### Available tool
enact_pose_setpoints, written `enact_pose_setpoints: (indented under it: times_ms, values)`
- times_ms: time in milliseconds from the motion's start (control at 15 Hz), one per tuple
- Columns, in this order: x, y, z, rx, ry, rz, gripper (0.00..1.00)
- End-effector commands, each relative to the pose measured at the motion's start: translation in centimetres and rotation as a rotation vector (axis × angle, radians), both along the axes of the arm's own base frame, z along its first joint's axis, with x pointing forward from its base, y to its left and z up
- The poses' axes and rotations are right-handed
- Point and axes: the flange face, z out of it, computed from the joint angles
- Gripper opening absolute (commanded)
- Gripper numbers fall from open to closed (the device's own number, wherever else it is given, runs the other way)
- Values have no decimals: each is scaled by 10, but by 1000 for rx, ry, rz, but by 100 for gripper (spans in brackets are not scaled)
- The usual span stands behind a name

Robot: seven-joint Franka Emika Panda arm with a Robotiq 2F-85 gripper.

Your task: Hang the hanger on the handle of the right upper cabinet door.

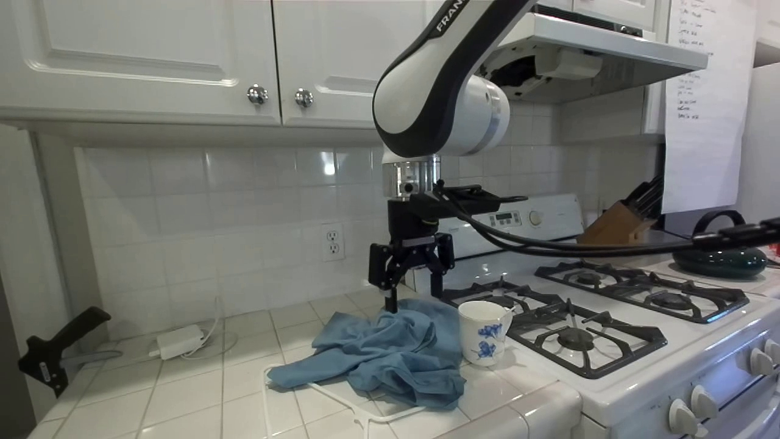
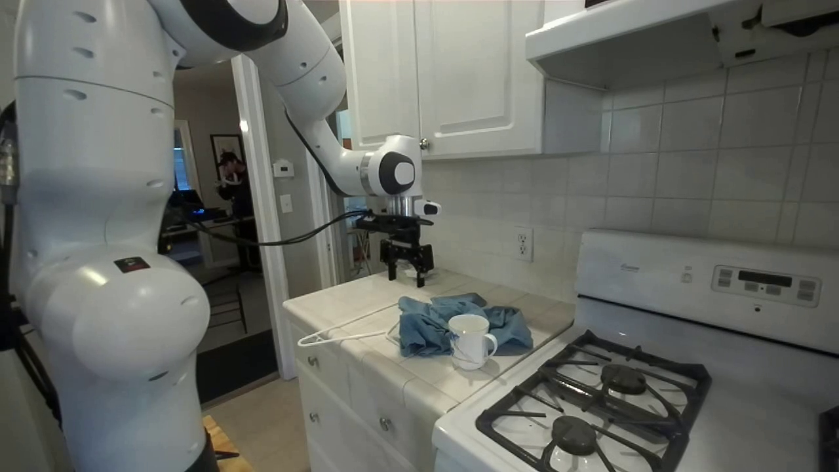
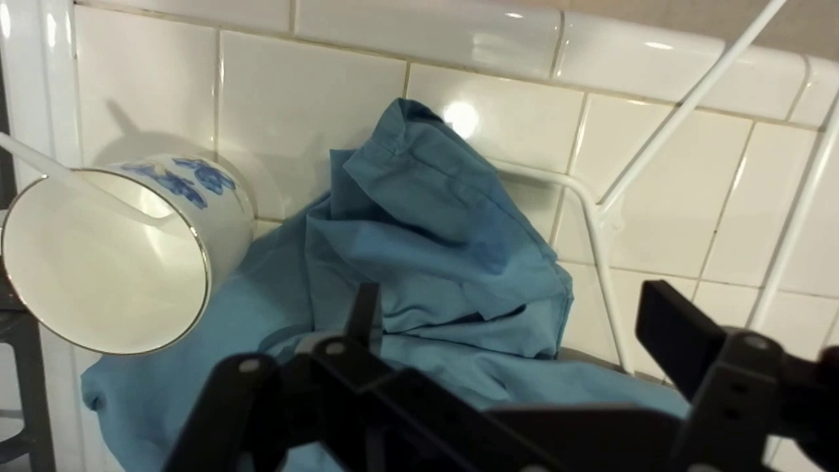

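Note:
The hanger (image 1: 364,419), thin and white, lies on the tiled counter; blue cloth covers part of it. One end of the hanger (image 2: 360,335) reaches past the counter's front edge. My gripper (image 1: 414,299) points down above the cloth, jaws wide apart. Seen from the wrist, the cloth fills most of the space below the gripper (image 3: 518,321), and a hanger bar (image 3: 605,278) runs down beside the right finger; nothing is held. The right upper cabinet door (image 1: 359,61) is closed; its round metal handle (image 1: 303,97) sits at the lower left corner. An exterior view shows this handle (image 2: 424,143) too.
Crumpled blue cloth (image 1: 396,353) touches a white mug with blue flowers (image 1: 481,335); a slim white stick leans in the mug (image 3: 111,275). The gas stove (image 2: 609,406) adjoins the counter. A range hood (image 1: 609,55) juts out beside the cabinets. A white adapter (image 1: 180,341) lies near the wall.

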Motion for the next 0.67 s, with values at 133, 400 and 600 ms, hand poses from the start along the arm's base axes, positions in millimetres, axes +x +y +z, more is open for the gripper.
enact_pose_setpoints:
  times_ms: [133,400,600]
  values:
    - [25,25,-21,22,-27,-24,100]
    - [44,57,-31,24,-45,19,100]
    - [51,81,-40,34,-58,89,100]
